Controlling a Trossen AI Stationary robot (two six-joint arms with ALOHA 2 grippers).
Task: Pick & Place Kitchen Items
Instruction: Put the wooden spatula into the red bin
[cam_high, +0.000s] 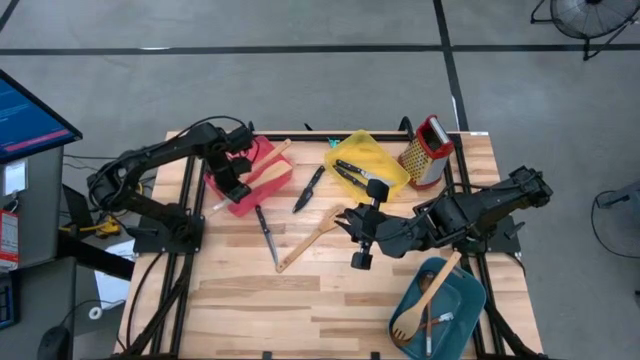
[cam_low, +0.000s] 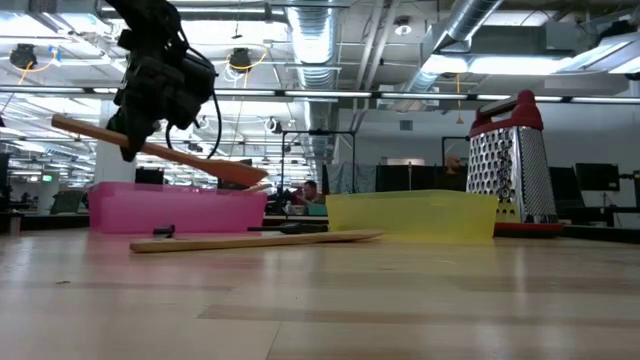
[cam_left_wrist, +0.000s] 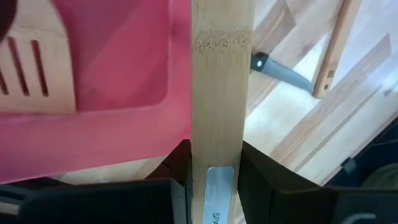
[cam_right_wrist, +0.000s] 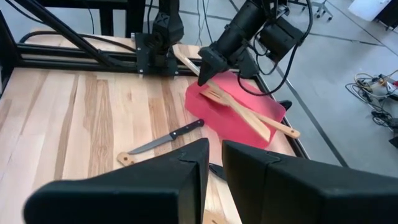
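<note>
My left gripper (cam_high: 237, 182) hangs over the red tray (cam_high: 228, 205) at the far left, shut on a pale wooden spatula (cam_low: 190, 158). A slotted wooden turner (cam_left_wrist: 28, 68) lies in that tray. My right gripper (cam_right_wrist: 214, 157) waits shut and empty above mid-table, right of centre (cam_high: 358, 232). On the bare wood lie two black-handled knives (cam_high: 309, 189) (cam_high: 267, 236) and another wooden spatula (cam_high: 312, 240). The yellow tray (cam_high: 372, 150) holds dark utensils. The teal tray (cam_high: 462, 300) holds a wooden fork (cam_high: 425, 300). My left gripper pinches the spatula's two long edges (cam_left_wrist: 214, 155) between its fingers (cam_left_wrist: 256, 182), beside a silver label. The fingers come steeply from above and lie across it. A short end (cam_low: 70, 126) sticks up to the left. The long end (cam_low: 245, 176) slants down to the tray's rim height.
A steel box grater with a red top (cam_high: 428, 150) stands at the far edge, right of the yellow tray. The teal tray stands by the near right corner. Open wood lies along the table's near side (cam_high: 280, 310).
</note>
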